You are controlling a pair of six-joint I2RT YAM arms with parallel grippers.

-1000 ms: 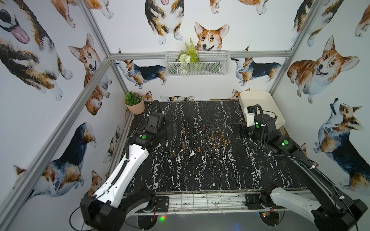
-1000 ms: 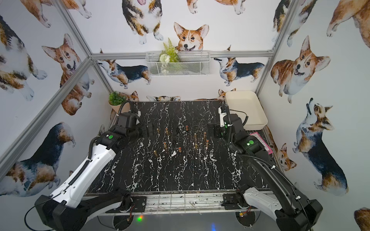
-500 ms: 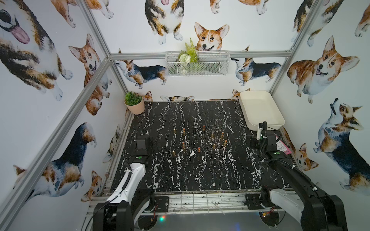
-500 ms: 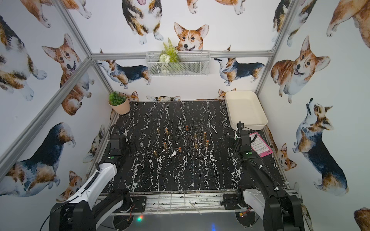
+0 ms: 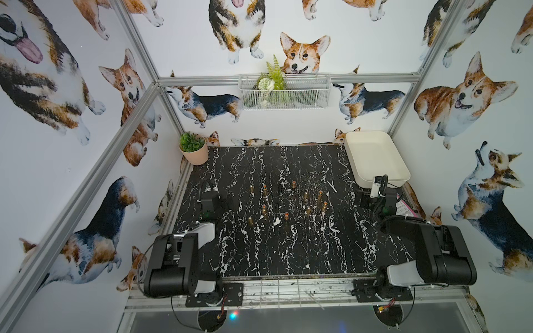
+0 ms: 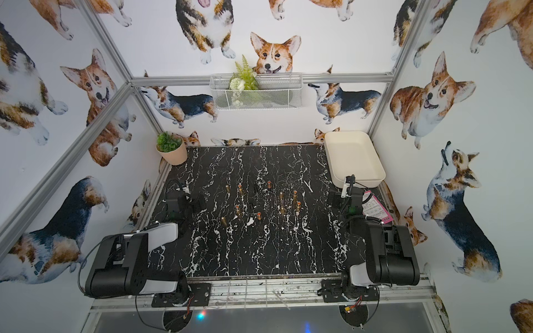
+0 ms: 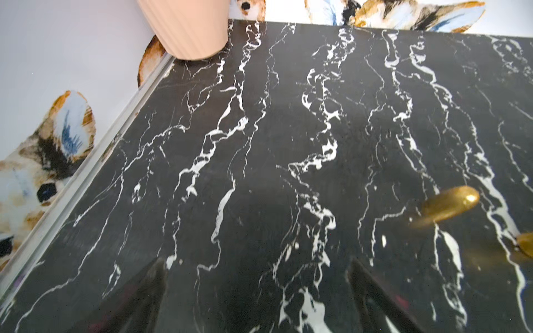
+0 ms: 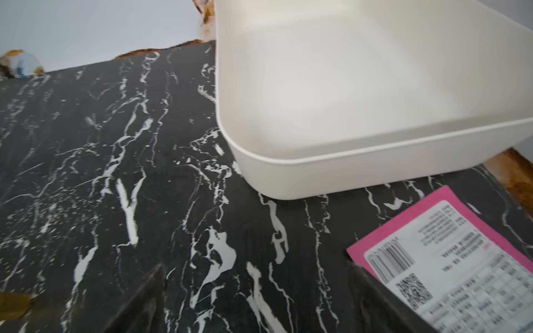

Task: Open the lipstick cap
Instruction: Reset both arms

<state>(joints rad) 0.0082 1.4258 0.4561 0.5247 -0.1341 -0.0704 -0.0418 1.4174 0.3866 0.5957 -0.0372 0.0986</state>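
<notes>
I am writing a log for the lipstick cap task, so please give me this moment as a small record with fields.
table: black marble with white veins
lipsticks: gold tubes standing in a loose group at the table's middle; cap state too small to tell
tray: cream, empty, far right corner
pink packet: flat on the table, beside the tray's near wall
potted plant: far left corner
left gripper: open, empty, over bare table at the left side
right gripper: open, empty, near the tray and packet
</notes>
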